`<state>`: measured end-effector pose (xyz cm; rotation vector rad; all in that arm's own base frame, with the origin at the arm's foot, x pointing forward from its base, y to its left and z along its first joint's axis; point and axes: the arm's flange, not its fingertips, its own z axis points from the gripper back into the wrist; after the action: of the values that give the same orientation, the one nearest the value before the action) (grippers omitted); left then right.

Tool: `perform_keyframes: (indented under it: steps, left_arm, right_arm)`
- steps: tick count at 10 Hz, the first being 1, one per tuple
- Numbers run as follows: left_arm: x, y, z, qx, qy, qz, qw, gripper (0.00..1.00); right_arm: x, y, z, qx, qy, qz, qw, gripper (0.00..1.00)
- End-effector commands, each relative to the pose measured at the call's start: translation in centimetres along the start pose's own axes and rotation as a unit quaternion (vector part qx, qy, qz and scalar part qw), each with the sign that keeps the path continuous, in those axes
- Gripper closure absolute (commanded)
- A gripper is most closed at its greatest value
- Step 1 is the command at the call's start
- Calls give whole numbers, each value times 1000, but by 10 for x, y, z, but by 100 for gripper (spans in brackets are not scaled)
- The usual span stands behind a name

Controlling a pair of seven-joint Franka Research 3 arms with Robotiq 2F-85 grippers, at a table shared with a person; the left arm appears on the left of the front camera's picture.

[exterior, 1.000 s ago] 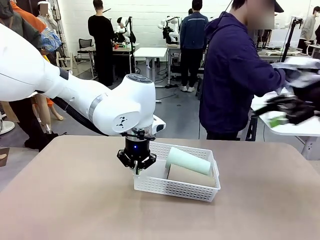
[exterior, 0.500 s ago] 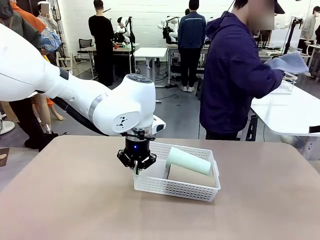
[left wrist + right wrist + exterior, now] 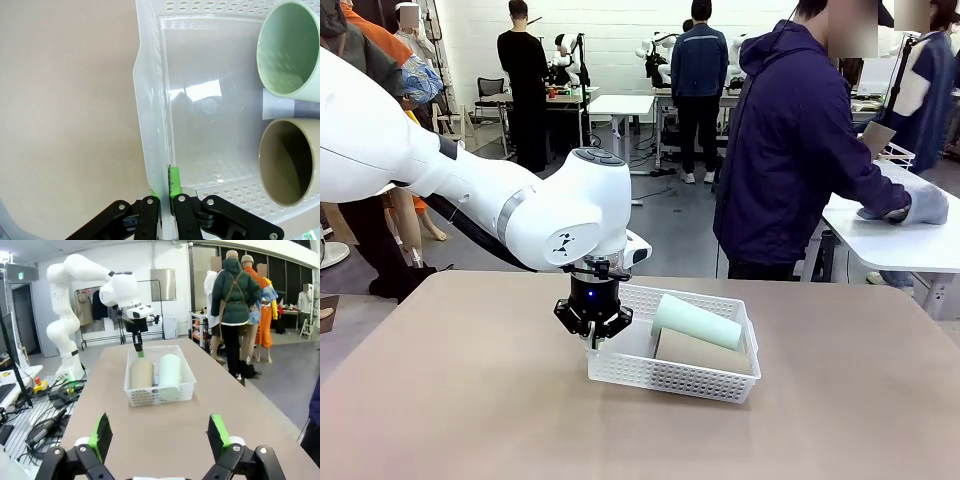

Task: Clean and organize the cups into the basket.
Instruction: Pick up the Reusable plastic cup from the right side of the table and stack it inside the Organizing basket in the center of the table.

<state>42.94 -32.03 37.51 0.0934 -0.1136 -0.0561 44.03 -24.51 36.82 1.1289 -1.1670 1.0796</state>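
A white mesh basket (image 3: pixel 660 375) sits mid-table with a mint-green cup (image 3: pixel 695 321) and a tan-brown cup (image 3: pixel 702 351) lying side by side inside. My left gripper (image 3: pixel 592 341) is shut on the basket's left rim; in the left wrist view its green pads (image 3: pixel 173 181) pinch the rim wall (image 3: pixel 152 130), with the mint cup (image 3: pixel 289 49) and the brown cup (image 3: pixel 285 161) opening toward the camera. My right gripper (image 3: pixel 160 437) is open over bare table, well away from the basket (image 3: pixel 159 390) holding the brown cup (image 3: pixel 141 373) and the mint cup (image 3: pixel 170 370).
A person in a dark blue hoodie (image 3: pixel 790 150) stands at the far edge, turned to a white side table (image 3: pixel 910 235). The tan tabletop (image 3: pixel 470 400) lies bare around the basket. Other people stand farther back.
My left gripper and the basket have stayed put. The person beyond the table has shifted, lowering an arm onto the side table.
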Motion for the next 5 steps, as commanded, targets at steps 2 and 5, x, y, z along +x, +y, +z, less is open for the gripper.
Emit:
perform_keyframes:
  steps: [2,5]
  left_arm:
    - [0,0,1,0,-2,-1,1000,100]
    - [0,0,1,0,-2,-1,1000,100]
  right_arm:
    - [1,2,-4,-3,2,1,1000,0]
    - [1,2,-4,-3,2,1,1000,0]
